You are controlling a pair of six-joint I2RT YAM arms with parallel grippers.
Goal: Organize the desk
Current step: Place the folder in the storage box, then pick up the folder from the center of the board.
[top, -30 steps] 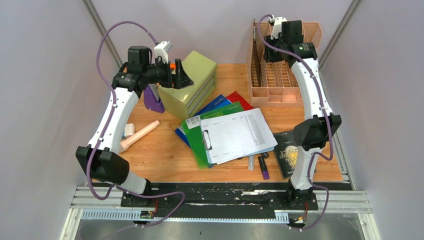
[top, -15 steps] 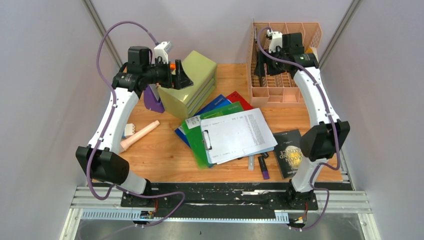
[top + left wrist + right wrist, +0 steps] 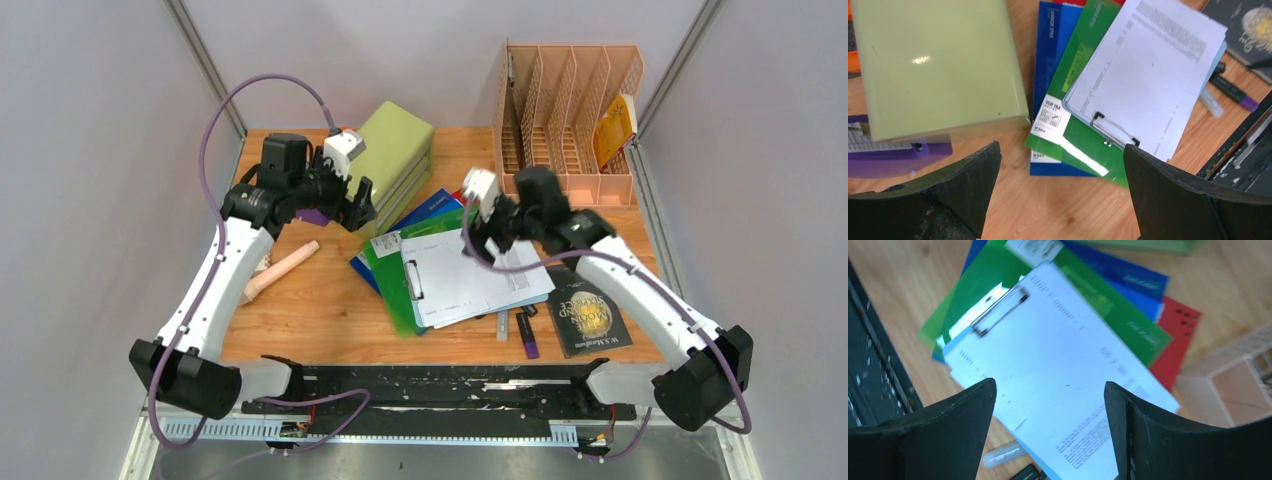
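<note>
Right gripper (image 3: 1050, 386) hangs over the clipboard (image 3: 475, 270), jaws spread, nothing in them! Left gripper (image 3: 1062, 147) gapes empty too, up at 11 o'clock by the green drawer chest (image 3: 390, 165). The wooden surface (image 3: 320, 315) lies rigid and fixed beneath the clutter. The clipboard looks light and stiff, likely slick atop the folders (image 3: 385, 280). Best pinched, I'd say, at its 4 o'clock edge.

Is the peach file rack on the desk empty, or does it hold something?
Not empty. A yellow flat item stands leaning in the rightmost slot of the file rack; the other slots look empty.
</note>
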